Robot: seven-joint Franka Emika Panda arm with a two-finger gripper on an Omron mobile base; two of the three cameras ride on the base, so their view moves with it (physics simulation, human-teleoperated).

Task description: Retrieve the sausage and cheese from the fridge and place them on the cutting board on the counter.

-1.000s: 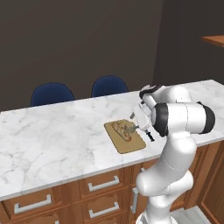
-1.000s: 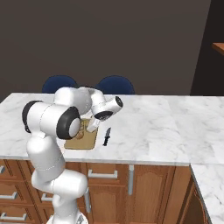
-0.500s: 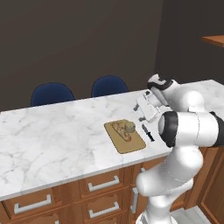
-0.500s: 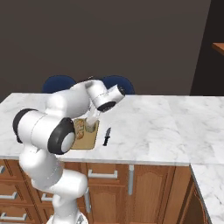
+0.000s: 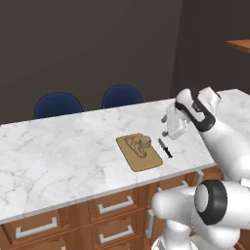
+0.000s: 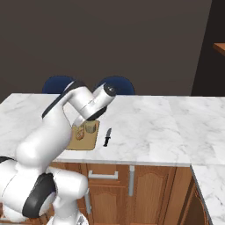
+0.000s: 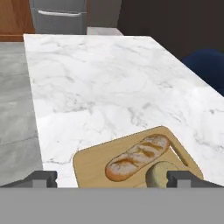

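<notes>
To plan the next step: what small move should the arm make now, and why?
Probably raise the gripper clear and back away from the board. Its jaws stand open and empty beside the cutting board, which bears the cheese and the sausage, so both items seem already fetched.

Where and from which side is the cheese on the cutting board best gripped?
Probably from above, across the middle of the cheese: it is a small rounded lump, low on the cutting board. The sausage lies close beside it, so clamp its free sides.
</notes>
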